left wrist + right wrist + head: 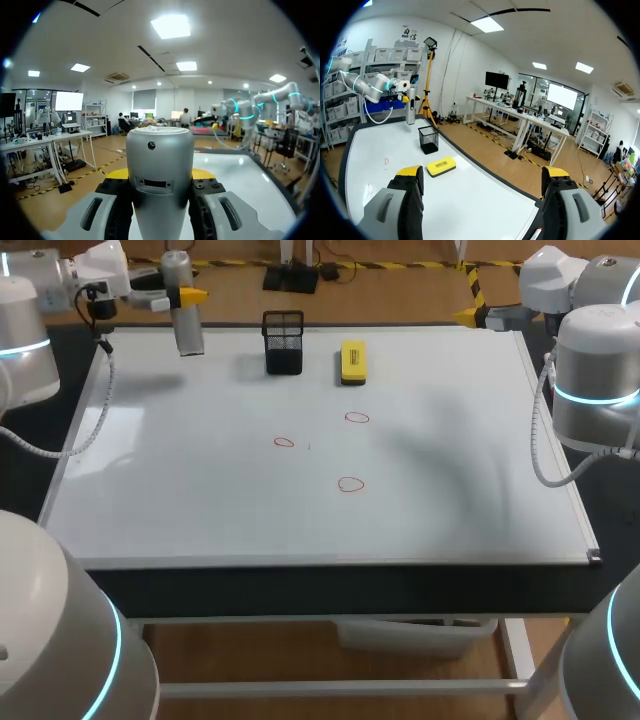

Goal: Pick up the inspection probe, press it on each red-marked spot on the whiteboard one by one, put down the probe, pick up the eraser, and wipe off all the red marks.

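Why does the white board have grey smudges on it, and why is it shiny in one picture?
Head view: the grey patches on the whiteboard are soft shadows; another lies beside the black mesh holder. Left wrist view: ceiling lights glare off the whiteboard beyond the probe held in the left claw.

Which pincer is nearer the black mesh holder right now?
Left. The left pincer, shut on the probe, hangs just beside the mesh holder; the right pincer, open, is farther off, with the eraser between.
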Robot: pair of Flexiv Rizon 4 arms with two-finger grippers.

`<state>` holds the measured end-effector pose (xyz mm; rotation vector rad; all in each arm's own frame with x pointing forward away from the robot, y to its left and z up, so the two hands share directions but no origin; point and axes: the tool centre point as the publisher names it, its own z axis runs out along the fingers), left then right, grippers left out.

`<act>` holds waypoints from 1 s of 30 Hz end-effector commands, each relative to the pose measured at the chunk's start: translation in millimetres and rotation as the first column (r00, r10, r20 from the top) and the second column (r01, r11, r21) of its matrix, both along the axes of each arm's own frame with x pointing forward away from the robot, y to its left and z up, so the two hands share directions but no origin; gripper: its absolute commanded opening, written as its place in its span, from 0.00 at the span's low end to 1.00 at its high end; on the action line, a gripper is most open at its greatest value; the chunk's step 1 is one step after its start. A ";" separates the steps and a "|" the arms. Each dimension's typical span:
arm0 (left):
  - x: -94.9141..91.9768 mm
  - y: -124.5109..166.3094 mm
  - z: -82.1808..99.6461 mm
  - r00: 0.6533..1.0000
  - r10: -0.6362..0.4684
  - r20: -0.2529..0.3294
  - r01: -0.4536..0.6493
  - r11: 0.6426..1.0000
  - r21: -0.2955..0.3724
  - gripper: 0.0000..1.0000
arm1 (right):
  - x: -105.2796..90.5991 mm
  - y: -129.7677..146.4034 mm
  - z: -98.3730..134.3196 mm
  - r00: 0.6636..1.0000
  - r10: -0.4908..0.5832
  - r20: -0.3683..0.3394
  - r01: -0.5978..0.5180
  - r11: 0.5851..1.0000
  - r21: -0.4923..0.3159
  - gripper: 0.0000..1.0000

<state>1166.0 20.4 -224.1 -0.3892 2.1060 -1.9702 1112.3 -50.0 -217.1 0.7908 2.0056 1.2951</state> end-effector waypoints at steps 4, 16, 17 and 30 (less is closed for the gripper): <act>-4.9 -1.3 3.0 0.999 0.034 0.003 -0.034 0.999 0.004 0.00 | 0.4 -0.2 0.0 1.000 0.001 -0.001 -0.001 1.000 -0.001 1.00; -4.9 -1.3 3.0 0.999 0.034 0.003 -0.034 0.999 0.004 0.00 | 17.7 -4.2 -2.8 0.999 0.023 -0.024 -0.024 1.000 -0.006 1.00; -4.9 -1.3 3.0 0.999 0.034 0.003 -0.034 0.999 0.004 0.00 | 20.5 -3.6 -3.7 0.999 0.036 -0.028 -0.036 0.999 -0.006 1.00; -4.9 -1.3 3.0 0.999 0.034 0.003 -0.034 0.999 0.004 0.00 | 56.7 4.3 -21.4 0.959 0.230 -0.169 -0.243 0.968 -0.059 1.00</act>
